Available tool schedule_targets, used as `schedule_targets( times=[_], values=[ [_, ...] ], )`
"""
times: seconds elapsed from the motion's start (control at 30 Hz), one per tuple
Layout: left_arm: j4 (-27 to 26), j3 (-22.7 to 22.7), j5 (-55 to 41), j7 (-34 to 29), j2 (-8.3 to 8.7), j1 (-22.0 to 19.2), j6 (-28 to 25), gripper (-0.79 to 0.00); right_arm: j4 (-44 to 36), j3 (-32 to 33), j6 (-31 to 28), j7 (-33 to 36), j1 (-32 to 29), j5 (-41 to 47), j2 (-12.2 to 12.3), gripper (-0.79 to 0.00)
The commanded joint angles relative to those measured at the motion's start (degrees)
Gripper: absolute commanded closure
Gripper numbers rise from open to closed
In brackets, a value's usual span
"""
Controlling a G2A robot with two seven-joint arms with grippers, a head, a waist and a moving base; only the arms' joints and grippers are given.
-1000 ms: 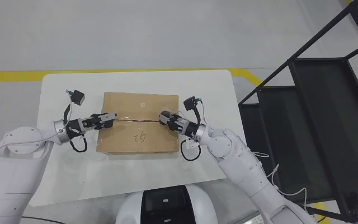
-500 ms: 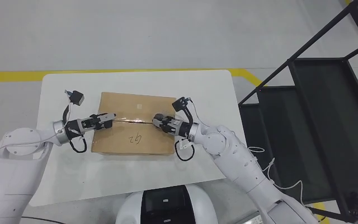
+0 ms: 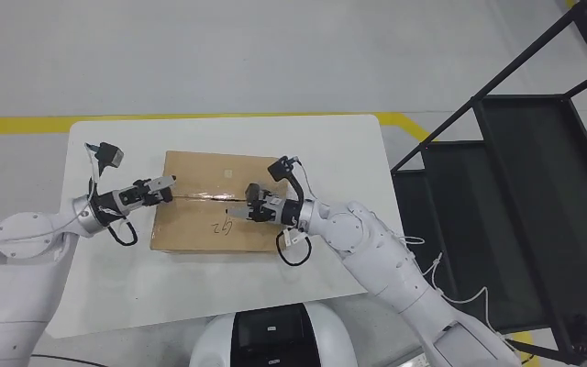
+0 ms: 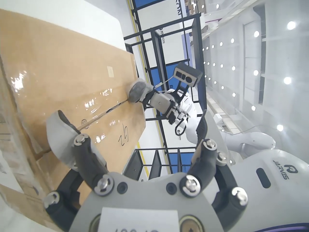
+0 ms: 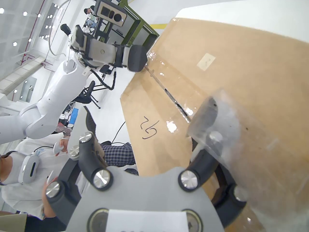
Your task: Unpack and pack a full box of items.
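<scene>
A closed cardboard box [image 3: 206,174] with a taped centre seam and a handwritten mark lies in the middle of the white table [image 3: 348,147]. My left gripper [image 3: 163,190] is open at the seam's left end. One of its fingers [image 4: 60,134] is just above the box [image 4: 60,61] by the seam, and the other is higher up. My right gripper [image 3: 248,204] is open over the middle of the seam. One of its fingers [image 5: 212,119] touches the box [image 5: 241,68], and a strip of clear tape [image 5: 243,136] lies over that finger.
A black metal stair frame [image 3: 495,156] stands right of the table. Bare table surface shows behind the box and to its right, with a narrower strip on its left. A yellow floor line [image 3: 37,123] runs behind the table.
My right gripper has slid left along the seam from the box's right end to its middle. The left gripper has drawn back left. The box has shifted slightly left.
</scene>
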Motion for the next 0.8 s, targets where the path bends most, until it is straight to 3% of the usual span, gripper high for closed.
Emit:
schedule_targets(
  times=[0.0,0.33,0.77],
  values=[
    [0.10,-2.23,-2.05,1.50,0.16,1.12,-0.63,-0.785,1.82,-1.65,0.10,0.49,1.25,1.72,-0.56,-0.785],
    [-0.07,-10.24,-6.77,5.06,0.78,6.89,-1.43,-0.785,8.44,-7.94,-0.95,-2.13,8.30,4.82,-3.67,-0.785],
    [-1.61,-13.80,-7.68,4.98,0.89,10.87,-1.59,-0.785,15.67,-14.51,-1.11,-4.39,16.50,4.90,-8.06,-0.785]
  ],
)
